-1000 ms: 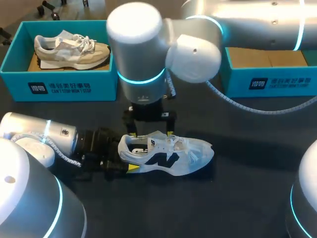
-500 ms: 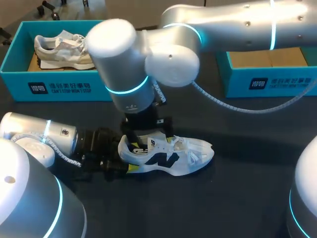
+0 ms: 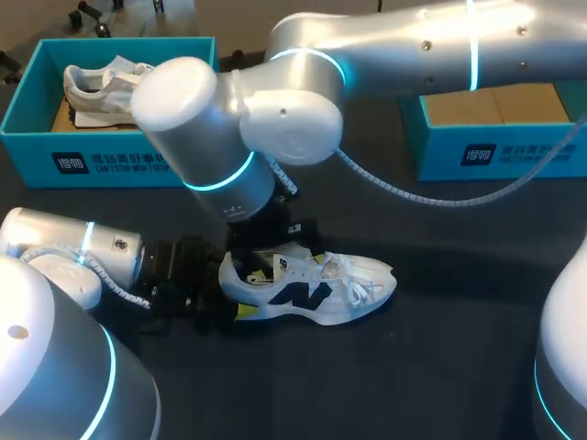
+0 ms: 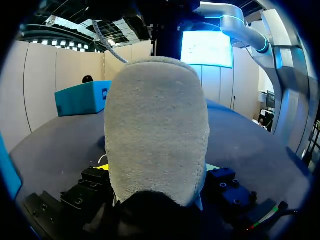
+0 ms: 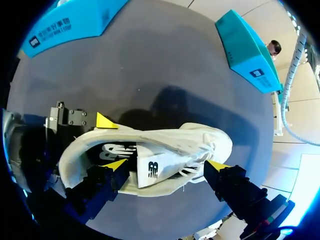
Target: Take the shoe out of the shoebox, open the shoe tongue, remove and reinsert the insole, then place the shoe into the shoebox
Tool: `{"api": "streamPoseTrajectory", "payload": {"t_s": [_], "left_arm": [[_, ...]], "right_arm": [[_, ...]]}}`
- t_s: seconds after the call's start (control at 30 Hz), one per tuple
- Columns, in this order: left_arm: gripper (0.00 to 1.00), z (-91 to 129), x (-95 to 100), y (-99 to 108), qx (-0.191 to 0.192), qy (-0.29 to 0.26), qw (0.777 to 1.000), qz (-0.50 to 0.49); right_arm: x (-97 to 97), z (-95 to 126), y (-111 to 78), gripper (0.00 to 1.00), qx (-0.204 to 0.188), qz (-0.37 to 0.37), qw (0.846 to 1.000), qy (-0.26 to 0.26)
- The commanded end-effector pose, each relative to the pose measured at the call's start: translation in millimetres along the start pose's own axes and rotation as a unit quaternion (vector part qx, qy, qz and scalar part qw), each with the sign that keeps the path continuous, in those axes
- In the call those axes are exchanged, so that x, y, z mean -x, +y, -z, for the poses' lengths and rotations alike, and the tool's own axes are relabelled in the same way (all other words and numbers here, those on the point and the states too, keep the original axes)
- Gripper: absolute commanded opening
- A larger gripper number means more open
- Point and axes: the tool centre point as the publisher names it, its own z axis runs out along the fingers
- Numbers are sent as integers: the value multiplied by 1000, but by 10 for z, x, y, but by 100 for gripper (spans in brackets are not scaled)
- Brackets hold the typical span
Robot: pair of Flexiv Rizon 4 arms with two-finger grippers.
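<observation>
Right wrist view gives you the clearest read. The right gripper stands wide open astride the shoe. One yellow tip is down inside the collar opening over the dark insole, and the other is outside by the laces. The tongue lies between them and nothing is pinched.

Just beside that inner tip you can see a yellow tip of the left gripper, which looks clamped on the heel from both sides. It pins the shoe on the dark table, out of any box. The empty shoebox sits well apart at the far right. A second shoebox at the far left holds a beige shoe.

Your likely next move is closing on the tongue, and three things could go wrong:
- **Wrong grab:** the inner finger may catch the collar padding or the insole instead.
- **Lost hold:** a pull would then drag the whole shoe and could wrench the heel out of the left gripper's hold.
- **Collision:** the two grippers work very near each other at the heel, so a small sideways drift could knock finger against finger.
</observation>
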Motion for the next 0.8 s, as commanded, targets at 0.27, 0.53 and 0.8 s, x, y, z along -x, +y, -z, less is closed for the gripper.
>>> {"api": "streamPoseTrajectory", "payload": {"t_s": [0.27, 0.53, 0.8], "left_arm": [[0, -15, 2, 29, 2, 1, 1000, 1], [0, -15, 2, 29, 2, 1, 1000, 1], [0, -15, 2, 29, 2, 1, 1000, 1]], "right_arm": [[-97, -172, -68, 100, -22, -220, 973, -60], [134, -111, -123, 100, -26, -251, 964, -87], [345, -71, -171, 100, -27, -264, 959, -102]]}}
